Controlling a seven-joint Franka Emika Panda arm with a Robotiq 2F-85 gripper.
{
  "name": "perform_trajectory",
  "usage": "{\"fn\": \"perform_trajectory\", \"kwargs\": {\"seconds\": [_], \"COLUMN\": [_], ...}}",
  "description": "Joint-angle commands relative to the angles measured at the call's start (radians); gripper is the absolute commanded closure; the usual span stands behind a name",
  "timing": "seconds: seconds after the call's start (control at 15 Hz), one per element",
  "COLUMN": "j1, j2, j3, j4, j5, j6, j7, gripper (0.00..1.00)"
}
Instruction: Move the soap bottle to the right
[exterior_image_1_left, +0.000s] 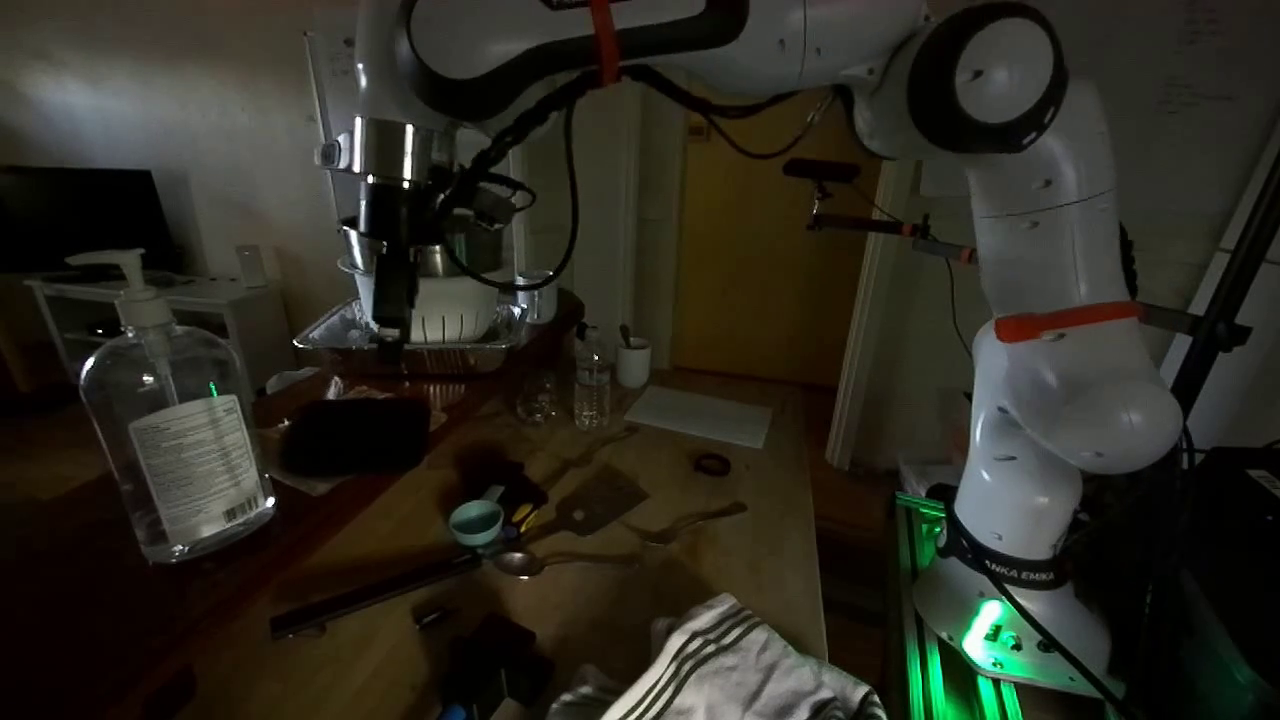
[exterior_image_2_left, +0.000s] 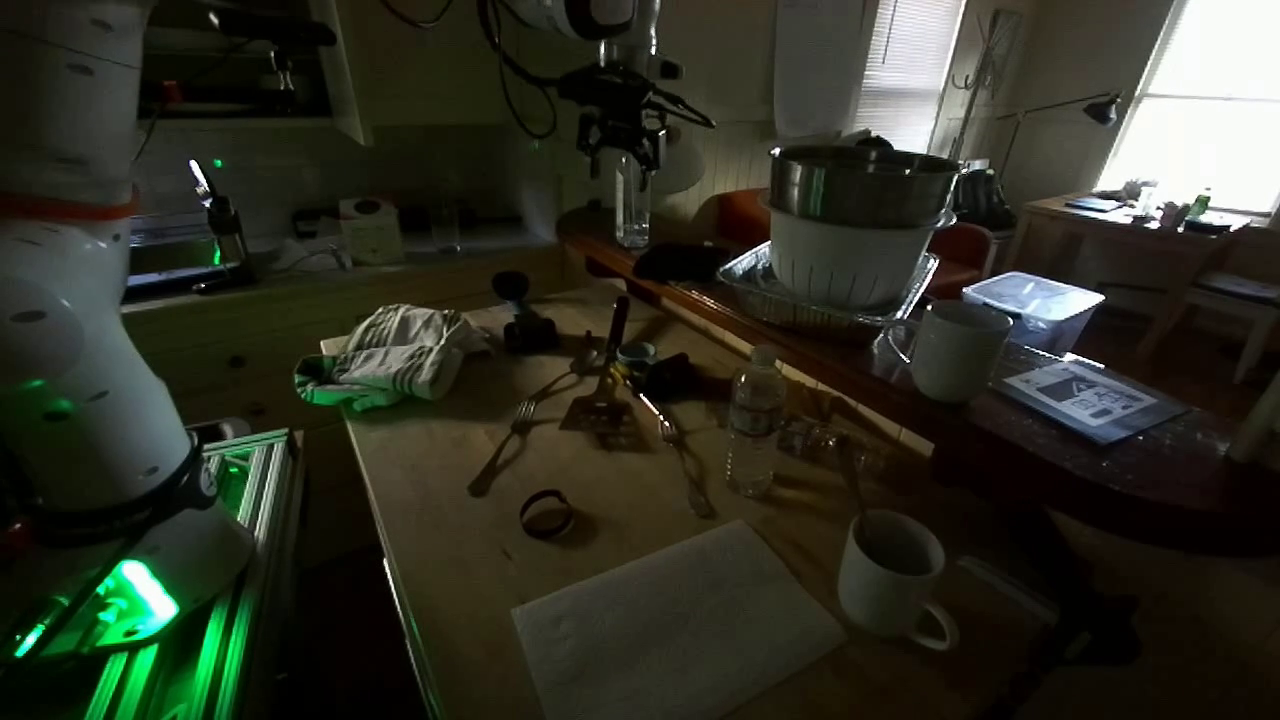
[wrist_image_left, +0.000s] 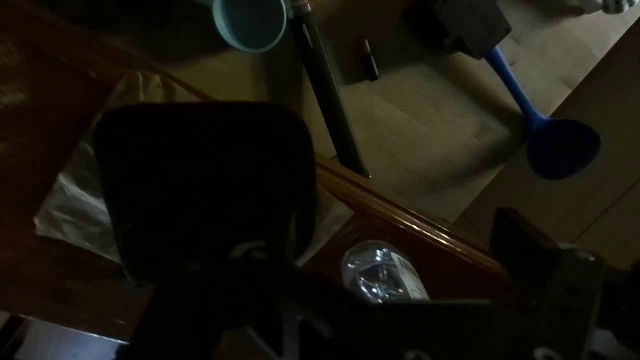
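The soap bottle (exterior_image_1_left: 195, 470) is tall and clear, with a white pump and a pale label. It stands upright on the dark red-brown raised counter. In an exterior view its lower body (exterior_image_2_left: 632, 215) shows below my gripper (exterior_image_2_left: 624, 165), which hides its top. In the wrist view the bottle's clear shoulder and label edge (wrist_image_left: 377, 272) show between the fingers, partly covered by the gripper body. My gripper (exterior_image_1_left: 390, 345) is open, pointing down. Its fingers stand apart in the wrist view (wrist_image_left: 400, 235), and the bottle is apart from them, toward the camera in an exterior view.
A black flat object (wrist_image_left: 205, 185) lies on a clear wrapper beside the bottle. A foil tray (exterior_image_2_left: 830, 310) holds a white colander (exterior_image_2_left: 850, 255) and metal pot (exterior_image_2_left: 865, 185). The lower wooden table has utensils, a water bottle (exterior_image_2_left: 755, 425), a mug (exterior_image_2_left: 890, 580) and a towel (exterior_image_1_left: 740, 665).
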Motion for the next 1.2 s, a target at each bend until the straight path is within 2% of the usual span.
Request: {"fn": "perform_trajectory", "kwargs": {"seconds": [0.0,0.47,0.53,0.67,1.0,1.13], "j1": [0.034,0.115,0.099,0.107,0.113,0.13], "j2": [0.148,0.321,0.243,0.275,0.317,0.35], "j3": [0.037,0.051,0.051,0.051,0.056,0.062], "j4": [0.251,0.574,0.442,0.503,0.559,0.601], "j5": [-0.043,-0.13,-0.108,-0.112,-0.114,-0.119], "j6": [-0.093,-0.055,-0.042,-0.042,-0.044,-0.008], "j7": [-0.129,-0.305,-0.25,-0.28,-0.315,-0.328], "gripper": [0.0,0.0,0.0,0.0,0.0,0.0]}}
